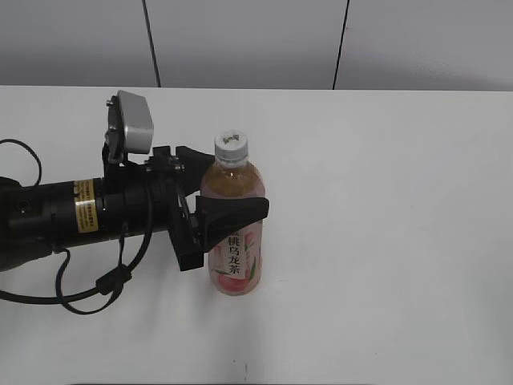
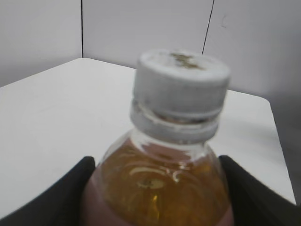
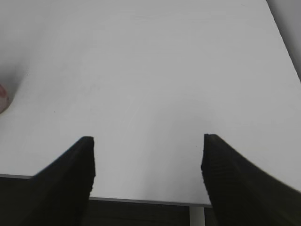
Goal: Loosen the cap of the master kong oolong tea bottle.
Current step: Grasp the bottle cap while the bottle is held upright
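Mid-table, left claw (image 1: pixel 220 196) gripping bottle (image 1: pixel 235 241)

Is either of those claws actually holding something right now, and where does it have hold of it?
The left gripper clasps the tea bottle around its body, below the cap. The right gripper holds nothing.

Slanted exterior, close left wrist sharing the bottle (image 1: pixel 235 233); right wrist tableward.

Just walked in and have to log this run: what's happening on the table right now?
The left gripper has its black fingers on either side of the tall clear plastic bottle of amber tea, around its upper body, holding it upright on the white table. The small white screw cap is still on and untouched. The right gripper is open over bare table, holding nothing.
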{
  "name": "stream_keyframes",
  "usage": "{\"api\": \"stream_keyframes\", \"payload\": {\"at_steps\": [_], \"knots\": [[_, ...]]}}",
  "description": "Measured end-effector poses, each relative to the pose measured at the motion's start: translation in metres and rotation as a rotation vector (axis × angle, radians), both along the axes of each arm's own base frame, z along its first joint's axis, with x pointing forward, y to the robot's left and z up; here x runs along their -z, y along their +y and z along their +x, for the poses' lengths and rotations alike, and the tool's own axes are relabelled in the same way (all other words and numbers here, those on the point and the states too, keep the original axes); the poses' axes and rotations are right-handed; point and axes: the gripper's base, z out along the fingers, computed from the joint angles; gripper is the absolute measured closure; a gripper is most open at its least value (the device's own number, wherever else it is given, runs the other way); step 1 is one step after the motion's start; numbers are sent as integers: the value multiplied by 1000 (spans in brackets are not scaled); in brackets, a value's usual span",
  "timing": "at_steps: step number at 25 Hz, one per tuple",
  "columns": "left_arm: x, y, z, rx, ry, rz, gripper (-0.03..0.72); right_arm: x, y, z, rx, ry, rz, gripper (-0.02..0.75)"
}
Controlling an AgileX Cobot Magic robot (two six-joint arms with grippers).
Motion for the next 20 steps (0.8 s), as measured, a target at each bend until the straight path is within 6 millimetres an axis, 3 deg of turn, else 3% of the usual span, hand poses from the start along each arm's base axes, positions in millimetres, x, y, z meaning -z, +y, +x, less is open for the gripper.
{"api": "stream_keyframes", "payload": {"at_steps": [15,20], "knots": [[0,0,0,-1,0,0,232,-1,3,0,-13,-2,44,203],[0,0,0,-2,1,-1,232,-13,5,17,-13,74,52,257]]}}
